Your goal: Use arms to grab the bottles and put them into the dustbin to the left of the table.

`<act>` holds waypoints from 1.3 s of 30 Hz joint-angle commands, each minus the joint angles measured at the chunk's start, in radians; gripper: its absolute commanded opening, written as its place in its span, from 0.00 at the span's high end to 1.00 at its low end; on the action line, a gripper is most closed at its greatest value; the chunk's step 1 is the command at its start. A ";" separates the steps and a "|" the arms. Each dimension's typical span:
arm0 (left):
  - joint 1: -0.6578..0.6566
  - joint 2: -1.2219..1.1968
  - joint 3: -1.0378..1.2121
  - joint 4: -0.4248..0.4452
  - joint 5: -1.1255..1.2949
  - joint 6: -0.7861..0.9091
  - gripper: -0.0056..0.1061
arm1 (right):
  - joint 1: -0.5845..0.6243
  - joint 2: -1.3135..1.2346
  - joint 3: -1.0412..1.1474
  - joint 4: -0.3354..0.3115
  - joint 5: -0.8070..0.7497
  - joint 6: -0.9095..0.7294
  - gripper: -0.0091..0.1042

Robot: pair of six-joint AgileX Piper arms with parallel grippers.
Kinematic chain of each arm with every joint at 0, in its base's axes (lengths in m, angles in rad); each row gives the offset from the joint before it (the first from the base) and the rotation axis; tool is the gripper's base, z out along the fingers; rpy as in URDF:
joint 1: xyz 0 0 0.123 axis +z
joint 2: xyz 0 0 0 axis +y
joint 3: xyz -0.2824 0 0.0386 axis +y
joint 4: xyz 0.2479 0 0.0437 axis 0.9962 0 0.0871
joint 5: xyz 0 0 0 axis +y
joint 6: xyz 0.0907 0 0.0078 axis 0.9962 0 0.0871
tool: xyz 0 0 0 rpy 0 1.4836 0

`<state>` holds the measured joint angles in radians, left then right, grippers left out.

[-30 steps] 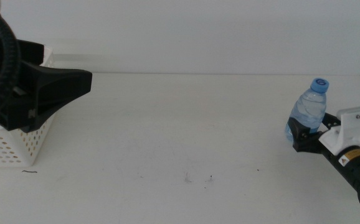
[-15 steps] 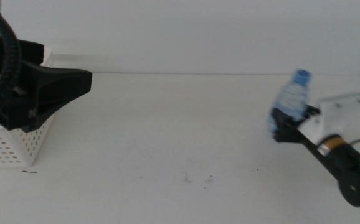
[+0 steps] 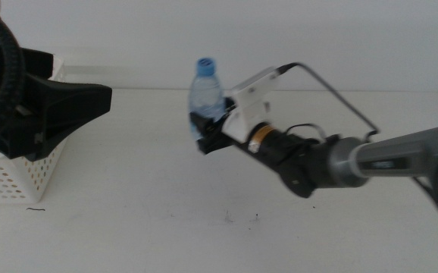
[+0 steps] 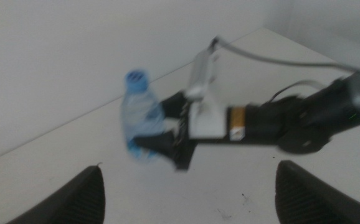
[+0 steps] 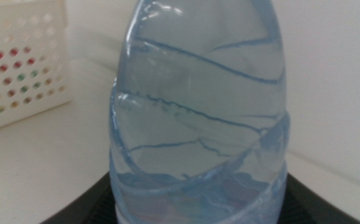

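Right gripper [image 3: 204, 135] clenched round the lower body of the water bottle [image 3: 206, 92], reaching in from the right over the middle of the desk [image 3: 166, 197]. Bottle upright, blue cap [image 3: 206, 66] on top, carried clear of the desk surface as far as the middle view shows. White bracket [image 3: 249, 102] sits on the wrist just behind the gripper; a thin black cable [image 3: 333, 87] arcs from it back toward the right.

Right wrist view: bottle [image 5: 198, 106] fills the picture, clear ribbed plastic with a bluish tint, its base seated between the dark jaws. White perforated bin [image 5: 21, 62] visible beyond it, well apart.

Left gripper [image 3: 67, 106] hangs at the far left of the middle view, over the bin [image 3: 14, 178], its dark bulk hiding most of the bin's rim. Left wrist view: its two jaws stand wide apart with nothing between them, looking across at the bottle [image 4: 141, 115] and the right gripper [image 4: 161, 143] holding it; picture slightly blurred.

Bin stands at the left end of the desk. Bottle between the desk's middle and the bin, nearer the middle, not over the bin. A few small dark specks [image 3: 242, 218] on the desk near the front.
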<state>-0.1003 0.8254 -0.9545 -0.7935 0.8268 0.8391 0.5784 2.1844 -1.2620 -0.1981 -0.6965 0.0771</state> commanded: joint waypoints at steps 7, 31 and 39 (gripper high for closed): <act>-0.008 -0.002 0.003 -0.008 -0.009 -0.001 0.11 | 0.059 0.174 -0.212 -0.003 -0.032 0.004 0.94; -0.008 -0.002 0.003 -0.008 -0.027 -0.001 0.11 | 0.075 -0.339 0.123 -0.143 0.627 0.323 0.10; -0.008 -0.002 0.003 0.016 -0.030 -0.001 0.11 | 0.111 -0.835 0.113 0.002 1.273 0.114 0.10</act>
<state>-0.1003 0.8254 -0.9545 -0.7819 0.8054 0.8391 0.6856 1.4260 -1.1287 -0.2461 0.4595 0.2633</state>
